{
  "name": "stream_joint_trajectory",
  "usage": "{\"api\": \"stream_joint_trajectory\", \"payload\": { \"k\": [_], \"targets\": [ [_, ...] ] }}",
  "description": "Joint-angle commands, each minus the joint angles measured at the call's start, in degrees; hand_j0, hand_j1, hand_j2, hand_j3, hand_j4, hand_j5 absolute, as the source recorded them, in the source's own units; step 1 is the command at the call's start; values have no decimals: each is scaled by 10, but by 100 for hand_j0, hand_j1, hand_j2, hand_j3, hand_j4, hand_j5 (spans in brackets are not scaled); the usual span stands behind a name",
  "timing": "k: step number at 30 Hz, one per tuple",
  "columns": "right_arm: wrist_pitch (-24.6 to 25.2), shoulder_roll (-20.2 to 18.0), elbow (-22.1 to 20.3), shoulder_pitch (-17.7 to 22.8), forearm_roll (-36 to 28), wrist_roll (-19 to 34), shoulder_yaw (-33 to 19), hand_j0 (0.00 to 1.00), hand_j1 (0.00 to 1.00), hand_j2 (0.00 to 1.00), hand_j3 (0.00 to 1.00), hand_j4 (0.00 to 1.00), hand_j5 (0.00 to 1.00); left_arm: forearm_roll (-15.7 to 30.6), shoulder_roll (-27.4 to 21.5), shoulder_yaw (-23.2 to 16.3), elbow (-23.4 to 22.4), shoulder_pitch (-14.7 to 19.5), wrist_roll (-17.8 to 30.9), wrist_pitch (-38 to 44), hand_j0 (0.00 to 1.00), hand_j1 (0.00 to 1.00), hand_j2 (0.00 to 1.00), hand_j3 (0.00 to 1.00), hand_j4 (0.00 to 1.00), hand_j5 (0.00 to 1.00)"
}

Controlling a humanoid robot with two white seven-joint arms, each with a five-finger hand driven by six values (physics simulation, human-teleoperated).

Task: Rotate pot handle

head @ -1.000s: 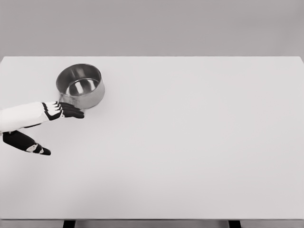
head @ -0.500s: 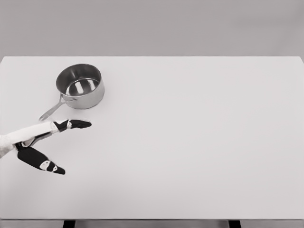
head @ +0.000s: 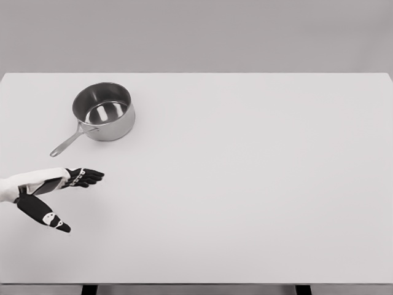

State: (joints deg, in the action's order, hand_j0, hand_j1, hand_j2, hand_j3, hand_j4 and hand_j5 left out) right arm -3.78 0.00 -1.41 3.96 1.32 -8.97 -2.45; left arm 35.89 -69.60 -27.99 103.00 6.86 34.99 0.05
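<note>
1. A wide, flat, pale grey rectangular table (head: 258,184) was seen filling most of the head view, its far edge running straight across beneath a plain grey wall (head: 196,31) and its near edge lying just above the bottom of the picture. Two dark supports were glimpsed under that near edge.

2. The whole middle and right of the tabletop was left bare, so broad open room was given on that side out to the right edge.

3. A shiny round stainless-steel pot (head: 104,111) was placed upright in the far left part of the table, set in from the far edge and from the left edge. Its hollow was shown open, with bright reflections on the bottom.

4. The white left arm with its black-fingered left hand (head: 58,193) was seen entering from the left border, low over the near left part of the table. The fingers were held out loosely, the thumb was spread downward, and nothing was grasped.

5. The pot's thin straight metal handle (head: 67,142) was directed toward the near left, its tip lying nearer the left edge than the pot's body.

6. A clear strip of table was left between the handle tip and the fingertips; no contact was made.
</note>
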Motion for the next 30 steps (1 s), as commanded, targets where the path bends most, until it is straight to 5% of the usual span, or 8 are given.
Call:
{"api": "stream_joint_trajectory", "payload": {
  "k": [1,30],
  "targets": [
    [0,0,0,0,0,0,0,100,100,100,100,100,100,4,-1,4,-5,1,0,7,100,100,100,100,100,100],
    [0,0,0,0,0,0,0,100,100,100,100,100,100,-3,19,31,-107,30,0,7,100,100,100,100,100,100]
  ]
}}
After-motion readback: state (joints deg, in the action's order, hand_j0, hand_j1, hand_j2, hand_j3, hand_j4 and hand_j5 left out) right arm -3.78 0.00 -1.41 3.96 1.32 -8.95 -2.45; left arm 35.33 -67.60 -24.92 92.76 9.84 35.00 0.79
